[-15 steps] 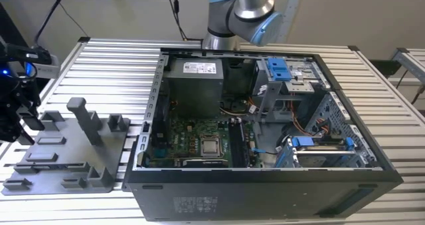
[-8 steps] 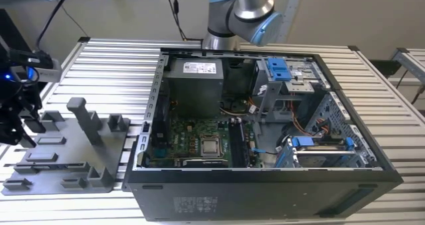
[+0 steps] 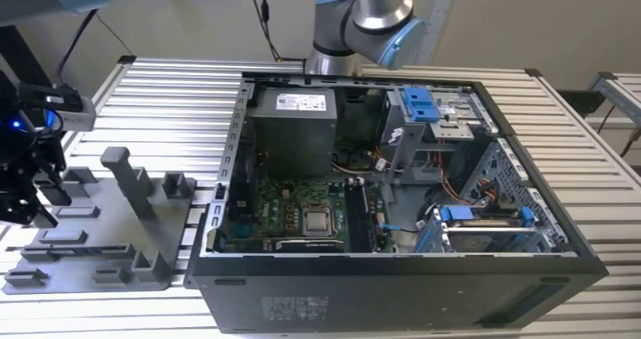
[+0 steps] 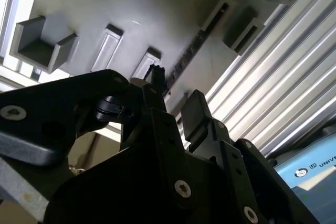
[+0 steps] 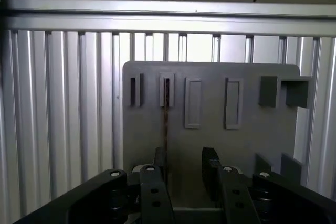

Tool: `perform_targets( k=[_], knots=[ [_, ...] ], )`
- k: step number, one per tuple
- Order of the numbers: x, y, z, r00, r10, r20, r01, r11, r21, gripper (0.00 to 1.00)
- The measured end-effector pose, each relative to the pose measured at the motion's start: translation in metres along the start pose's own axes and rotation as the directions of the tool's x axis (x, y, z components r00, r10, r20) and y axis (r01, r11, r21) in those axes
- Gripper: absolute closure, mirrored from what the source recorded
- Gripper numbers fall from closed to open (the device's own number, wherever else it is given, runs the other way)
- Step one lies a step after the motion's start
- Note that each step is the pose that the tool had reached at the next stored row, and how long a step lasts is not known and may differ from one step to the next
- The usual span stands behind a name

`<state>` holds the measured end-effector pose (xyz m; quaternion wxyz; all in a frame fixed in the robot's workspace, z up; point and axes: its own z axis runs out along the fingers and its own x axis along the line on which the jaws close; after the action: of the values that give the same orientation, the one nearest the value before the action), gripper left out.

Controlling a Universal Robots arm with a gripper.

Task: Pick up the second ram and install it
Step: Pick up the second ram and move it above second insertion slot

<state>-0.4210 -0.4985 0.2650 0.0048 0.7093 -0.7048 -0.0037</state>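
1. At the exterior view's far left, the gripper [image 3: 35, 208] hangs over the grey fixture plate [image 3: 95, 245], well apart from the open computer case [image 3: 401, 286].
2. Its fingers [image 5: 210, 169] are spread with a clear gap and nothing is held.
3. The second ram [image 5: 166, 114] stands on edge in one of the plate's narrow slots and reads as a thin dark strip in both wrist views.
4. In the first wrist view the strip runs into the gap between the fingers, close to one finger rather than centred. I cannot tell whether it touches that finger.
5. Step in hand, by my judgement, is the approach for the pick, with the ram not yet lifted or installed.
6. A clean grip likely calls for centring the gap on the strip, getting low enough to catch its flat faces, then closing squarely so it does not tilt in the slot.
7. Further toward the exterior view's right, inside the case, the silver processor [image 3: 318, 220] sits on the board.
8. The long black memory slots [image 3: 362, 217] lie just beside it, and I cannot tell whether any of them is filled.
9. Seating the ram there would call for lining up its long edge with a slot, and the case walls look like a tight fit.
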Motion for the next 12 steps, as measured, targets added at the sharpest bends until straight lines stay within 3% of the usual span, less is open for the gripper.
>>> perform_targets(
  k=[12],
  knots=[
    [0.0035, 0.0007, 0.0147, 1.0, -0.005, -0.0001, 0.005, 1.0, -0.0001, 0.58]
  ],
)
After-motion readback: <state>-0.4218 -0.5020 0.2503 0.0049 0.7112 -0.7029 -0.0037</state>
